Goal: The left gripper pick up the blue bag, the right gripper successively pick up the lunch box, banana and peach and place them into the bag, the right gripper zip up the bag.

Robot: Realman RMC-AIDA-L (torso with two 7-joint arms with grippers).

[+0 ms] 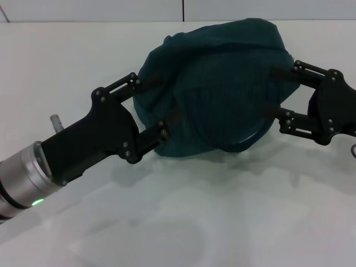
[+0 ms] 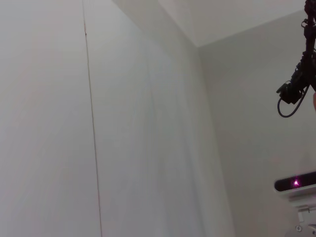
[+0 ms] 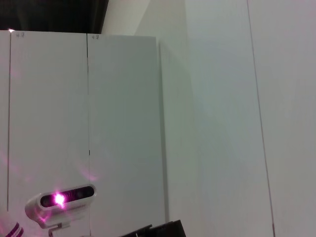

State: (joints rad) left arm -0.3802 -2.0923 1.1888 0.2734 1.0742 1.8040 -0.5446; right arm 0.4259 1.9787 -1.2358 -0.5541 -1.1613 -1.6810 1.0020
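Both my grippers flank the bag above the white table, left gripper part open above its left side, right gripper open above its right.

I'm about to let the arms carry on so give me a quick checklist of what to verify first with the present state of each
1. Left gripper, black claw on the silver wrist, at the dark teal fabric bag: ok, fingers hover above its left side.
2. Right gripper, black claw, at the bag: ok, fingers hover above its right side.
3. Firm grip by either claw: not ok, fingertips hover above the fabric.
4. Bag zipped: cannot tell, no zipper shows.
5. Lunch box, banana and peach inside: cannot tell; none shows on the white table, and the bag bulges.
6. Wrist views useful: not ok, they face white walls.
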